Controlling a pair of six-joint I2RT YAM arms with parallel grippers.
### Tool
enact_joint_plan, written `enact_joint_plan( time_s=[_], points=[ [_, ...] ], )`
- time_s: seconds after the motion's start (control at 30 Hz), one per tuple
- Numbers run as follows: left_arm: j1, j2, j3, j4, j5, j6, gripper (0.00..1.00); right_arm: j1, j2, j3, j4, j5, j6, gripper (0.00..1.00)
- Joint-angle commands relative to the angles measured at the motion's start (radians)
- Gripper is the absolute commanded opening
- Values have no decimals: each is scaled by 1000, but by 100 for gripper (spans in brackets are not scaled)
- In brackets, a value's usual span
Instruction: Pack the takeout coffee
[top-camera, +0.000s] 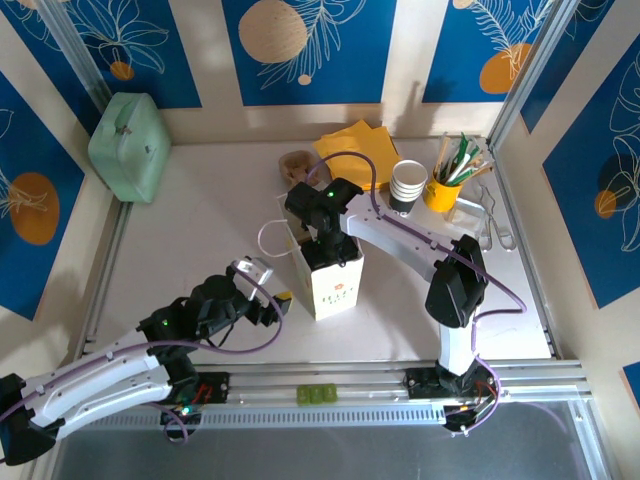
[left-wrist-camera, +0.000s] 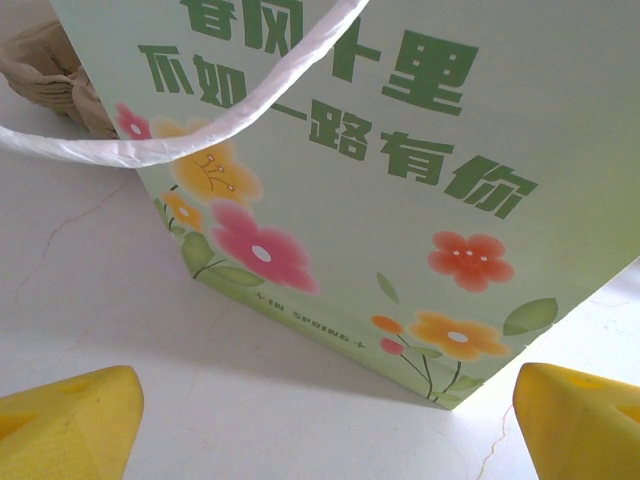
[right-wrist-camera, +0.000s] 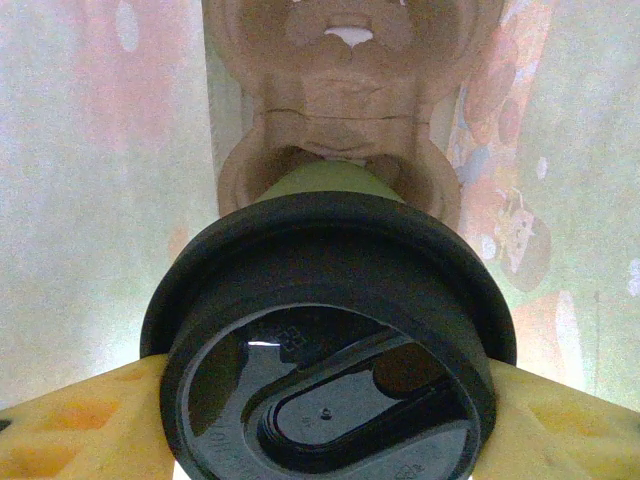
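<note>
The right gripper (right-wrist-camera: 325, 425) is clamped on the takeout coffee (right-wrist-camera: 330, 290), its 2 yellow fingers (right-wrist-camera: 80, 425) pressing the black lid from either side just above its rim. Gripping there keeps the cup upright and leaves its base free to go down first. The cup hangs inside the open mouth of the paper bag (top-camera: 335, 285), whose pale walls rise on both sides of the gripper. Straight below it, at the bottom of the bag, lies a brown moulded-pulp cup carrier (right-wrist-camera: 340, 100). A sliver of the cup's light-green side (right-wrist-camera: 325, 185) points at 1 of its round sockets, so the cup is probably meant to seat there and not tip over in transit.

The left gripper (left-wrist-camera: 322, 425) is spread wide and holds nothing. It sits over the tabletop (left-wrist-camera: 120, 280), facing the bag's printed side from just in front, likely waiting to steady the bag. The bag's white twisted handle (left-wrist-camera: 200, 130) droops across that side, above and ahead of the gripper.

The bag is printed with pink, orange and red flowers and green Chinese characters. The lower line reads 不如一路有你, and the line above is cut off at the top. The lid carries small embossed marks, too faint to read.
</note>
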Motion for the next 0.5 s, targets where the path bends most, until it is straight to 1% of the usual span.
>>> enact_joint_plan(
  time_s=[0.0, 0.47],
  points=[
    [-7, -3, 6, 7, -7, 0, 95, 0, 5, -10, -7, -24, 10, 64],
    [-7, -4, 11, 4, -7, 0, 95, -3, 9, -15, 1, -21, 9, 64]
  ],
)
